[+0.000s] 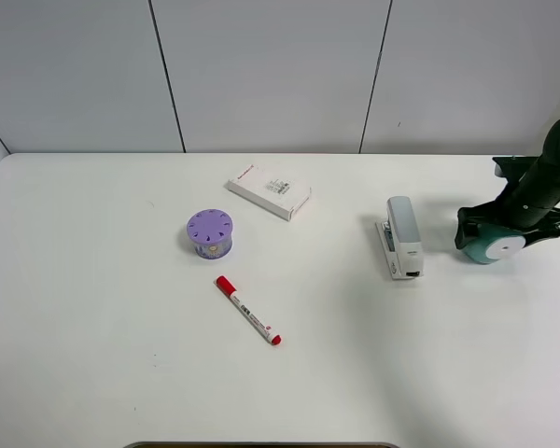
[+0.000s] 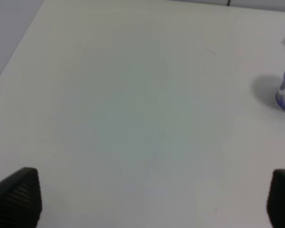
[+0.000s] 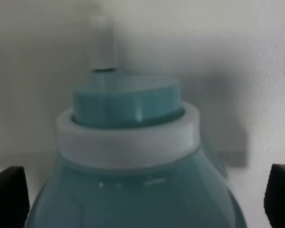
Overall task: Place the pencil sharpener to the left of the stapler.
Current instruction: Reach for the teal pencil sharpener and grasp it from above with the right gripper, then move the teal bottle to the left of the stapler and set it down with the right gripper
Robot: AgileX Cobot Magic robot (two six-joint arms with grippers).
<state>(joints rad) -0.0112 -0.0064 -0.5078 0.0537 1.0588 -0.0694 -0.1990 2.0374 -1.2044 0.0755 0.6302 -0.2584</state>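
pencil sharpener (image 1: 493, 245): teal body, white round face; you will find it on the table (image 1: 93, 308) at 3 o'clock from the stapler (image 1: 403, 237), near it but not touching.
right claw (image 1: 501, 235): spread open; your two fingers (image 3: 7, 194) stand either side of the pencil sharpener, which sits between them. The wrist view shows no firm grip.
left claw (image 2: 149, 199): open wide over the tabletop.
stapler: lies lengthwise along the 12-to-6 line in the high view.
purple pot (image 1: 210, 232): 9 o'clock from the stapler, well apart.
white box (image 1: 270, 190): 10 o'clock from the stapler.
red marker (image 1: 248, 311): 8 o'clock from the stapler.
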